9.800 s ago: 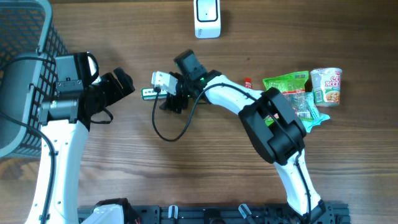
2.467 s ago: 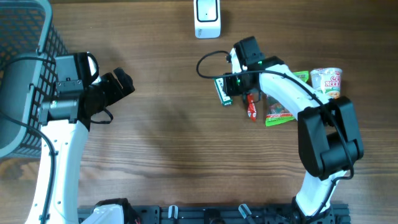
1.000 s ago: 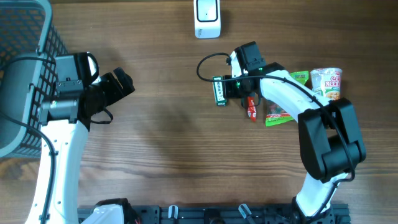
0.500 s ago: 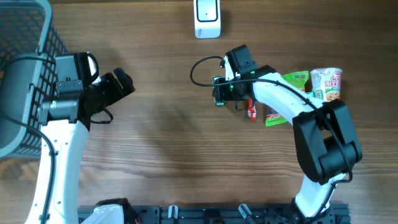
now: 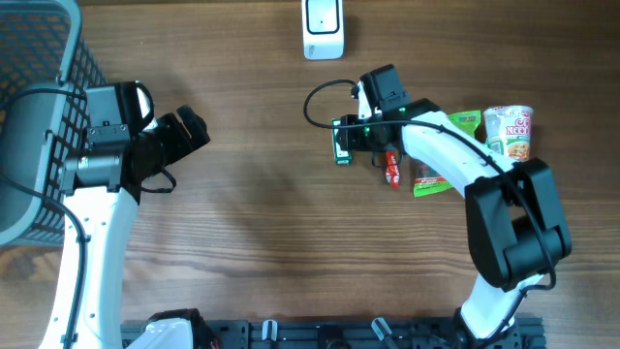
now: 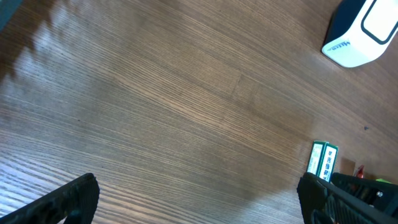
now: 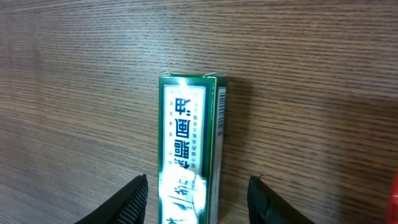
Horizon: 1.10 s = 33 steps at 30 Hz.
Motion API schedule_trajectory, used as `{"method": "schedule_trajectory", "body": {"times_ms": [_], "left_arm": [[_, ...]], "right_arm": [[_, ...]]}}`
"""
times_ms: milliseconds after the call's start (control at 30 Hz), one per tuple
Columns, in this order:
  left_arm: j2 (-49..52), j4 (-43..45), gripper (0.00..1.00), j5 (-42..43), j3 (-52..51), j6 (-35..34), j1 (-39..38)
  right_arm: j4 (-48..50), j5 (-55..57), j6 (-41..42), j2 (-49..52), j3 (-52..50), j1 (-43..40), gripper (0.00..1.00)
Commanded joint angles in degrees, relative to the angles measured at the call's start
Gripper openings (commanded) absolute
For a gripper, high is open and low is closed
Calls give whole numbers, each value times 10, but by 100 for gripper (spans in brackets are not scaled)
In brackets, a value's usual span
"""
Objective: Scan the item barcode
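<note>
**A:** What is the right claw doing?

**B:** The right claw (image 7: 198, 198) is partly spread, with one side on each flank of the green box (image 7: 189, 137). There is a gap on both sides, so it grips nothing. The box lies flat on the bench (image 7: 323, 74), its printed face up.

**A:** So the item is not in hand?

**B:** No. In the overhead view it lies at the claw's tip, near the middle of the bench. A red packet (image 5: 391, 167), a green packet (image 5: 467, 120) and a noodle cup (image 5: 509, 131) lie around the arm.

**A:** And the scanner?

**B:** The white device (image 5: 323, 29) at the far edge looks like it. The box lies near it but clearly apart, not in front of it. I judge the scan is not yet done. The box has to be gripped, lifted and turned so its code faces the device, and a side face carries the code.

**A:** And the left claw?

**B:** The left claw (image 6: 199, 183) is wide open and empty, over bare wood beside the wire basket (image 5: 39, 97).
</note>
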Motion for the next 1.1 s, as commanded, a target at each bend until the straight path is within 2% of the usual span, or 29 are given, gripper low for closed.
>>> {"method": "schedule_trajectory", "body": {"times_ms": [0,700,1067], "left_arm": [[2,1,100,5,0,5,-2],[2,1,100,5,0,5,-2],[2,1,100,5,0,5,-2]], "right_arm": [[0,18,3,26,-3,7,51],[4,49,9,45,-4,49,47],[14,85,52,43,5,53,47]]}}
